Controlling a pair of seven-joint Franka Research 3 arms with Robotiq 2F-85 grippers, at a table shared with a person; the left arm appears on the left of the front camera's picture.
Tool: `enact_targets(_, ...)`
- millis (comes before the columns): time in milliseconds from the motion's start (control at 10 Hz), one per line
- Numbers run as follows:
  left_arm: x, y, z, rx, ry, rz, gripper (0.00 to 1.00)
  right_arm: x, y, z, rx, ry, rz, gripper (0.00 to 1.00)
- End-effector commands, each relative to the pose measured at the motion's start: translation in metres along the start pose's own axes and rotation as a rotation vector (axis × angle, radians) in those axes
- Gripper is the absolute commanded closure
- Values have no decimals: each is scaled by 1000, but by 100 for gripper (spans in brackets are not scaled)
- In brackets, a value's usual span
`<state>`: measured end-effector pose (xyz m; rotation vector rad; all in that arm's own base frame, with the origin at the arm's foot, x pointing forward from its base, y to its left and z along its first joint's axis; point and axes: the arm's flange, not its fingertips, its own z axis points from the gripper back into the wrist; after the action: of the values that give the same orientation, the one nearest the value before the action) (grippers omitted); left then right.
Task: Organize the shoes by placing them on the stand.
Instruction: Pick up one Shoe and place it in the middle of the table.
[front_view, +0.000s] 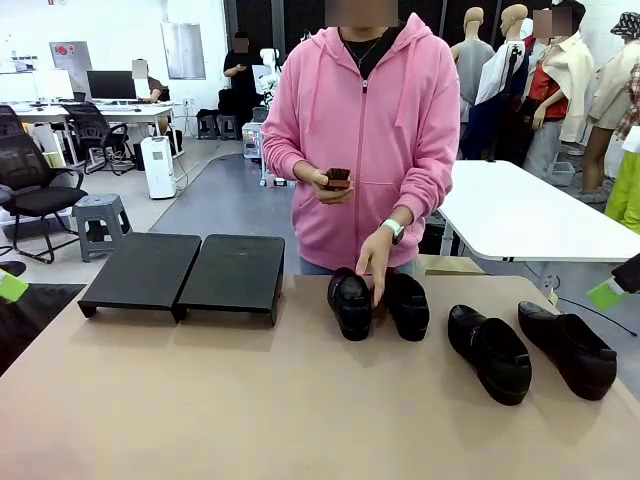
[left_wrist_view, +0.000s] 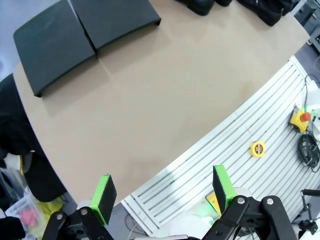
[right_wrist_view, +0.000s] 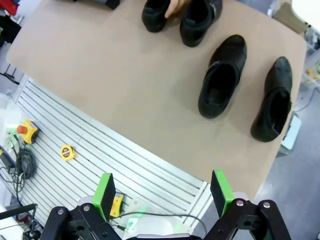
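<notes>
Four shiny black shoes sit on the tan table. One pair (front_view: 350, 302) (front_view: 408, 305) stands at the middle far edge, with a person's hand (front_view: 375, 262) resting between them. The other pair (front_view: 489, 352) (front_view: 567, 347) lies farther right. The stand, two flat black platforms (front_view: 140, 270) (front_view: 232, 272), sits side by side at the far left with nothing on it. My left gripper (left_wrist_view: 162, 192) hangs open over the table's near edge, well back from the stand (left_wrist_view: 55, 42). My right gripper (right_wrist_view: 163, 192) is also open and holds nothing, short of the right pair (right_wrist_view: 222, 77) (right_wrist_view: 274, 100).
The person in a pink hoodie holds a small dark object (front_view: 338, 180) in the other hand. Below the table's near edge, a slatted metal base carries a yellow tape measure (left_wrist_view: 257, 148) and an emergency stop button (left_wrist_view: 301, 118). A white table (front_view: 520, 210) stands behind at the right.
</notes>
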<state>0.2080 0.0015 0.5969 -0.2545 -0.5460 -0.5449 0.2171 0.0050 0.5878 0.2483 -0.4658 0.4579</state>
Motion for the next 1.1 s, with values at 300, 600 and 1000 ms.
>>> enact_targets(300,-1,3,1,-13,-5,-2,0,69,-23,-119,-263,236,-75,0)
enact_targets(600,-1,3,1,-13,-5,-2,0,96,-14,-98,-376,155,-127,0)
enact_targets(1000,-1,3,1,-13,-5,-2,0,101,-42,-141,-340,226,-193,0)
